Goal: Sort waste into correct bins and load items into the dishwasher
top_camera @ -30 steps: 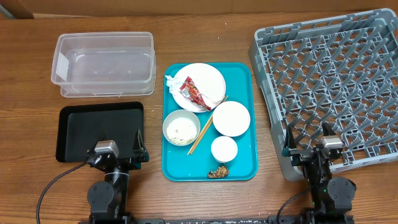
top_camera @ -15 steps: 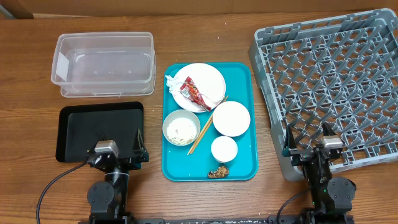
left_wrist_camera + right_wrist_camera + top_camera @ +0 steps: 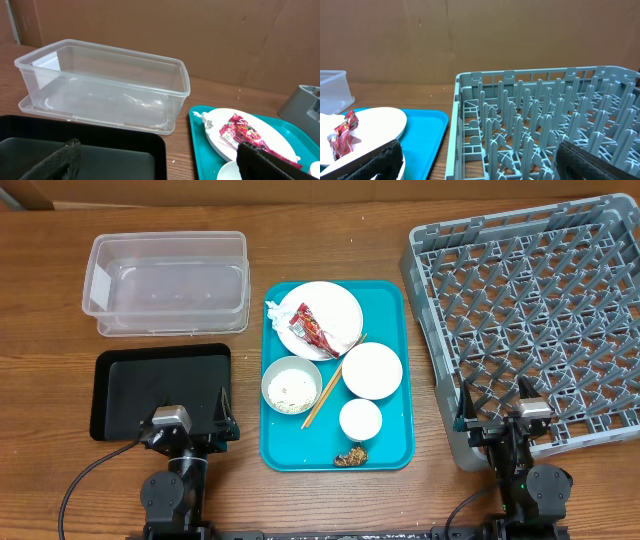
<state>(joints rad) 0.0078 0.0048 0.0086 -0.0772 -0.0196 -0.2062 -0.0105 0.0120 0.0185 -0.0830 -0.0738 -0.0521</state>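
A teal tray (image 3: pixel 385 442) holds a white plate (image 3: pixel 335 308) with a red sauce packet (image 3: pixel 310 328) and a crumpled napkin (image 3: pixel 274 311), a bowl with rice grains (image 3: pixel 291 386), an empty bowl (image 3: pixel 372 370), a small cup (image 3: pixel 360 420), chopsticks (image 3: pixel 330 385) and a brown food lump (image 3: pixel 351 457). The clear tub (image 3: pixel 167 282) and black tray (image 3: pixel 150 385) lie left. The grey dish rack (image 3: pixel 540 310) stands right. My left gripper (image 3: pixel 190 423) is open and empty at the black tray's near edge. My right gripper (image 3: pixel 492 418) is open and empty at the rack's near-left corner.
The wooden table has bare room between the teal tray and the rack. In the left wrist view the tub (image 3: pixel 100 85) stands ahead, the plate with the packet (image 3: pixel 240 132) to the right. A brown cardboard wall closes the back.
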